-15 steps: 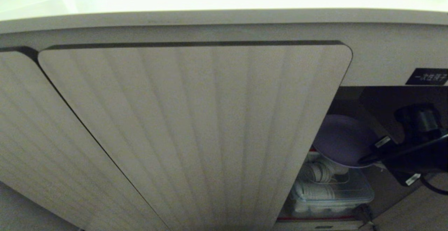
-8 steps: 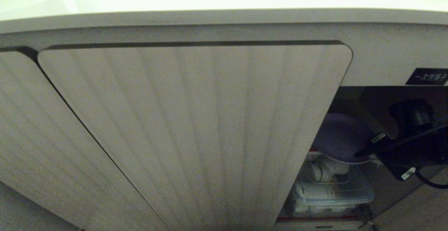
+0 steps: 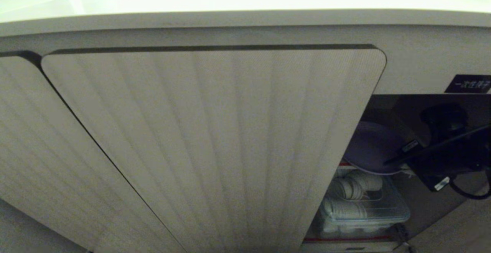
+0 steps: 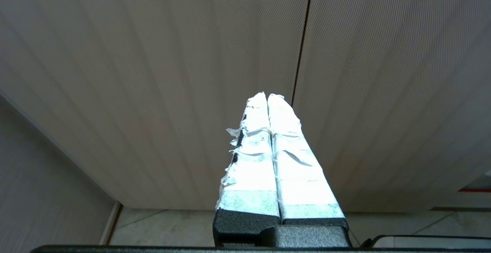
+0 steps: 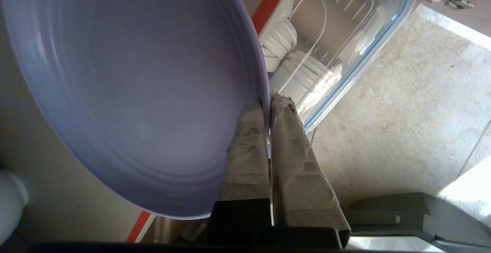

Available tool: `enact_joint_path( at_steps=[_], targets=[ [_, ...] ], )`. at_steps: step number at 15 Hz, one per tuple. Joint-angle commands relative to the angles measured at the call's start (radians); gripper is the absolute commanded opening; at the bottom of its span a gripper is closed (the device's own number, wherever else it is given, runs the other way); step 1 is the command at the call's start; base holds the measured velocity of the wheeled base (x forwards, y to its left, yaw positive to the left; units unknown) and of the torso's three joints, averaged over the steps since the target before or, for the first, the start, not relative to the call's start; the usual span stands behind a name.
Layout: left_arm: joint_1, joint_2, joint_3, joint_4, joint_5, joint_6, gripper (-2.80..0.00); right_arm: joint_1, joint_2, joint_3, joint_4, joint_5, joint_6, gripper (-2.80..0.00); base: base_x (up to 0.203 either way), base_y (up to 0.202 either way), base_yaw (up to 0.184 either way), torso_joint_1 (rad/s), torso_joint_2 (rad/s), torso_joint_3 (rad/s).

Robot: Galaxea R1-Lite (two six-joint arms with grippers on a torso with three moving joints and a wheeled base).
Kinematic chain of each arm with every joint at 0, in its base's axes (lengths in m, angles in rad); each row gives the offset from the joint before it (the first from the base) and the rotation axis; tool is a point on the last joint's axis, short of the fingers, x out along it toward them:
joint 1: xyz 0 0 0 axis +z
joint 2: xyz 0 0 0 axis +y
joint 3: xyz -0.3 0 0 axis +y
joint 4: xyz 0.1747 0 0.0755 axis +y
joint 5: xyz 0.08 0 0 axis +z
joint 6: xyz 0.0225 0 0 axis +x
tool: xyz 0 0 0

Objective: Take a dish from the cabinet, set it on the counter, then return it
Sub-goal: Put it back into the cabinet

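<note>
The cabinet (image 3: 215, 145) fills most of the head view beneath the cream surface (image 3: 230, 4); its ribbed left door stands shut, and the compartment at the right is open. On the lower level of that compartment lies a clear lidded container (image 3: 364, 211) of white pieces, beside a red shelf edge (image 5: 270, 2). The dish (image 5: 130, 92), a lavender plate, hangs tilted in the opening above the container, off the shelf. The right tool (image 5: 268, 103) is clamped narrowly on the dish's rim. The left tool (image 4: 267, 99) hangs before the shut doors, its taped fingers pressed together on nothing.

Risk: the hold is a thin pinch at one edge, so the plate may pivot or slip free. The far rim may also strike the door edge or the opening's upper frame on the way in.

Hidden: the door covers part of the plate in the head view, the right arm is a dark mass, and the small black label (image 3: 468, 84) is unreadable.
</note>
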Motion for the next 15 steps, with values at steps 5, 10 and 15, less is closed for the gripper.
enact_joint_path(
  at_steps=[5, 10, 15],
  targets=[
    [0.0, 0.0, 0.0, 0.0, 0.0, 0.0, -2.8, -0.004, 0.042, -0.059, 0.036, 0.037, 0.005, -2.8, 0.0, 0.0, 0.0, 0.0, 0.0, 0.0],
    [0.0, 0.0, 0.0, 0.0, 0.0, 0.0, -2.8, -0.021, 0.078, -0.118, 0.063, 0.052, 0.007, -2.8, 0.0, 0.0, 0.0, 0.0, 0.0, 0.0],
    [0.0, 0.0, 0.0, 0.0, 0.0, 0.0, -2.8, -0.035, 0.109, -0.157, 0.062, 0.052, 0.02, -2.8, 0.0, 0.0, 0.0, 0.0, 0.0, 0.0]
  ],
)
